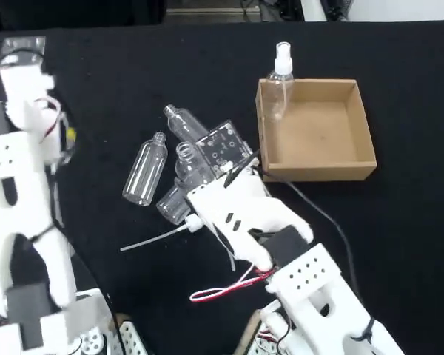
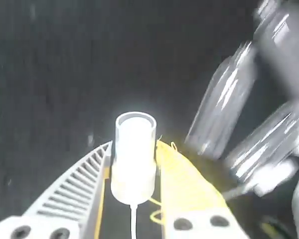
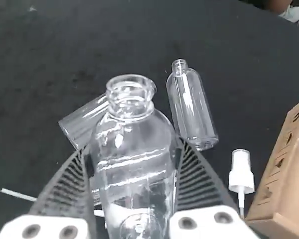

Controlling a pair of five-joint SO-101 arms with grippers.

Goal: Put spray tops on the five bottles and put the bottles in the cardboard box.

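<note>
Farthest left, the left jaws are closed on a spray top (image 2: 133, 164), pinching its white collar from both sides. The clear cap points away from the wrist and the thin dip tube hangs back between the fingers. This part is probably very light and hard, and only the tube looks bendy. The collar seems the right place to hold it, since that leaves the tube free to enter a neck.

Right of that arm, an uncapped bottle (image 1: 146, 168) lies on the black counter (image 1: 96, 89). Another bottle (image 1: 182, 120) lies farther back, and a third bottle (image 1: 172, 202) sits nearer, partly under the right arm. A loose spray top (image 1: 194, 220) lies just beside that third bottle, with its tube trailing left. The bottles look like thin clear plastic. I judge them light, slick and likely to roll, and they would probably dent under a hard squeeze.

Near the middle, the right jaws grip the held bottle (image 3: 132, 149). They press on both flanks below the shoulder. The open neck stands clear beyond the fingertips, so this hold suits capping.

On the right sits the cardboard box (image 1: 359, 159). One capped bottle (image 1: 280, 85) stands at its far left corner, apparently inside.
</note>
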